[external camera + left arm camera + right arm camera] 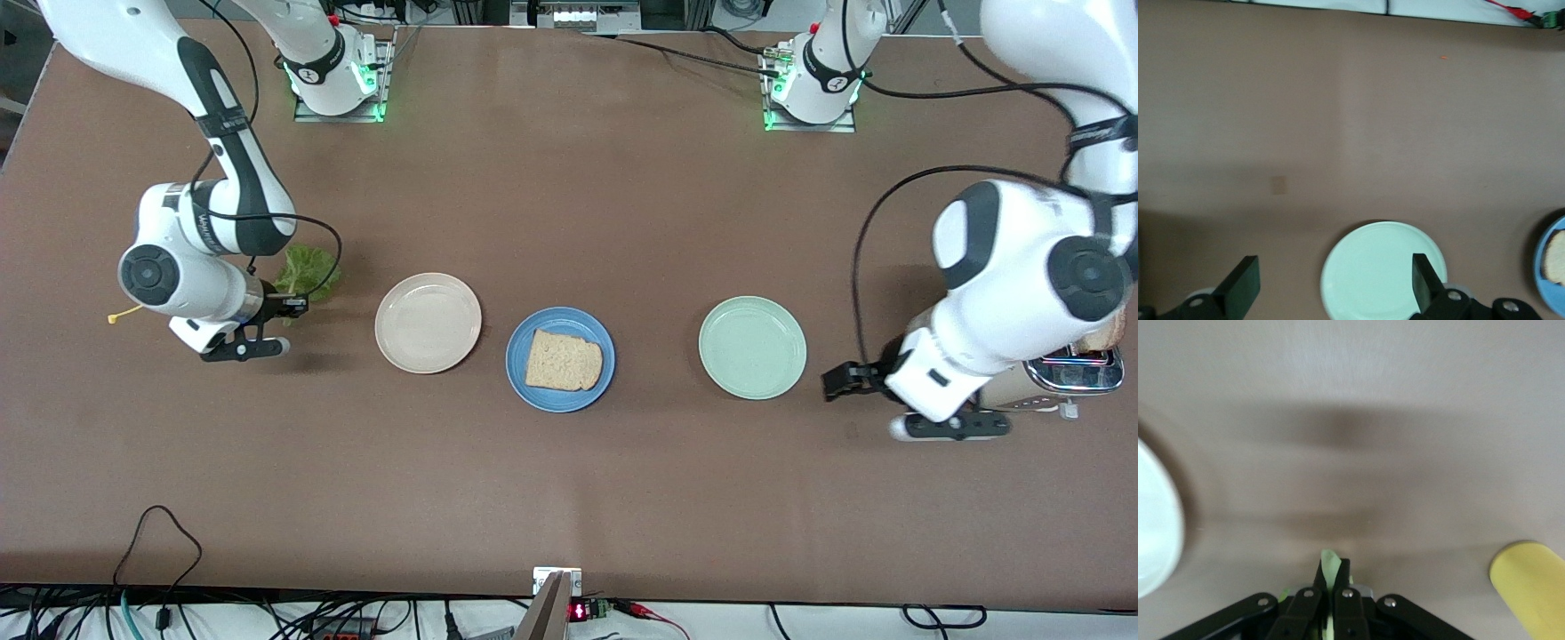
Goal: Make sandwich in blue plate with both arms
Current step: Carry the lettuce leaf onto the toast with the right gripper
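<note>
The blue plate (520, 369) lies mid-table with one tan toast slice (563, 360) on it. My right gripper (286, 305) is shut on the edge of a ruffled green lettuce leaf (307, 271) at the right arm's end of the table, beside the cream plate (428, 322). In the right wrist view the leaf (1330, 561) sticks out between the closed fingers of my right gripper (1333, 570). My left gripper (836, 380) stands open and empty beside the pale green plate (752, 348). The left wrist view shows its fingers (1245, 283) wide apart over that plate (1371, 267).
A silver toaster (1067, 378) with a toast slice (1111, 336) in its slot stands under the left arm. A small yellow object (124, 314) lies near the right arm's wrist and shows in the right wrist view as a yellow object (1528, 583). The cream and green plates hold nothing.
</note>
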You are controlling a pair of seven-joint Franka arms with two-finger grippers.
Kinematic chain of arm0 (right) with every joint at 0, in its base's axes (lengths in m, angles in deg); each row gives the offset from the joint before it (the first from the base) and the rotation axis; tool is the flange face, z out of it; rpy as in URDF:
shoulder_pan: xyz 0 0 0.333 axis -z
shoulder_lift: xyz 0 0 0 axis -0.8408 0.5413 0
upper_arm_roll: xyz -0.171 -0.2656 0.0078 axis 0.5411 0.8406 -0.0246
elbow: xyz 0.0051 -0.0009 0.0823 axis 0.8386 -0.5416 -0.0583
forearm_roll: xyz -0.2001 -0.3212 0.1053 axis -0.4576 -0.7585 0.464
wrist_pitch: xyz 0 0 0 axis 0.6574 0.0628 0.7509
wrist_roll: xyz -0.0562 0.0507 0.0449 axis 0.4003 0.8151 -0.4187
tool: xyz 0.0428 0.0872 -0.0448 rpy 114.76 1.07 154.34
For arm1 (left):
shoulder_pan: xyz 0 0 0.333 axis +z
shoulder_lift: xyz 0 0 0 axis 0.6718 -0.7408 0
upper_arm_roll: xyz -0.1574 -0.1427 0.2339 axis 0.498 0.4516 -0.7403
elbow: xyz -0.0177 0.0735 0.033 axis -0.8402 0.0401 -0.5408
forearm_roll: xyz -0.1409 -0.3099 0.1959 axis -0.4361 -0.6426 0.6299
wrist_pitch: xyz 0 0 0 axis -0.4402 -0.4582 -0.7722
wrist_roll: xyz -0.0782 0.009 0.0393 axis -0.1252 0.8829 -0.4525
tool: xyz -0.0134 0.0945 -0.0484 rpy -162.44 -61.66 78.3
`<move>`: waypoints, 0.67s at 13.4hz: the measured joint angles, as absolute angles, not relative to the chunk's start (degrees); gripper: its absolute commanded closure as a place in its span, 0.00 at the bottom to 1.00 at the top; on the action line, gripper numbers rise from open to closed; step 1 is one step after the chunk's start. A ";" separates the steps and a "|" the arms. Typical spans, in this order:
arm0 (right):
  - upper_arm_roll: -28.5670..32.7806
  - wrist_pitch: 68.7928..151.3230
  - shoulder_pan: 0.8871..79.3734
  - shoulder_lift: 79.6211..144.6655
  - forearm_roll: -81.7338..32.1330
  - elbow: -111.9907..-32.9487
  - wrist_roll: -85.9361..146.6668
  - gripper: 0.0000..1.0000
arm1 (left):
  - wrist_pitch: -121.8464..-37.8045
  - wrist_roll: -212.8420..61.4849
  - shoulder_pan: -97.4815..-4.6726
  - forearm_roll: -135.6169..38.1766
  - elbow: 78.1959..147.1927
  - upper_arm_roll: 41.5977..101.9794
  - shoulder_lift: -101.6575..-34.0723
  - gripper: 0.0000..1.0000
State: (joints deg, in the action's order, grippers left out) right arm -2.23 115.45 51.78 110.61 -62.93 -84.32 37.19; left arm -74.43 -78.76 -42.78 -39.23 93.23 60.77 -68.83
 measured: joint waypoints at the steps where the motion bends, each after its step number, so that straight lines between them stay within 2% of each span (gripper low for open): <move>1: -2.32 112.49 50.61 110.39 -61.43 -81.61 40.62 1.00 | -72.07 -77.43 -42.47 -38.56 92.15 59.98 -67.85 0.00; 3: -2.50 109.21 47.41 110.33 -56.77 -77.80 49.14 1.00 | -65.67 -76.35 -40.87 -38.19 90.95 58.87 -64.64 0.00; 6: -2.63 108.48 41.84 110.84 -51.34 -74.06 64.52 1.00 | -54.97 -74.10 -37.78 -38.19 91.03 58.70 -58.56 0.00; 9: -2.69 108.49 36.91 113.87 -45.46 -69.38 80.76 1.00 | -54.36 -74.01 -37.96 -38.19 96.67 59.02 -53.08 0.00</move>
State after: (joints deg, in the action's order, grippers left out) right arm -2.69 108.49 36.91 113.87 -45.46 -69.38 80.76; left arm -54.36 -74.01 -37.96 -38.19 96.67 59.02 -53.08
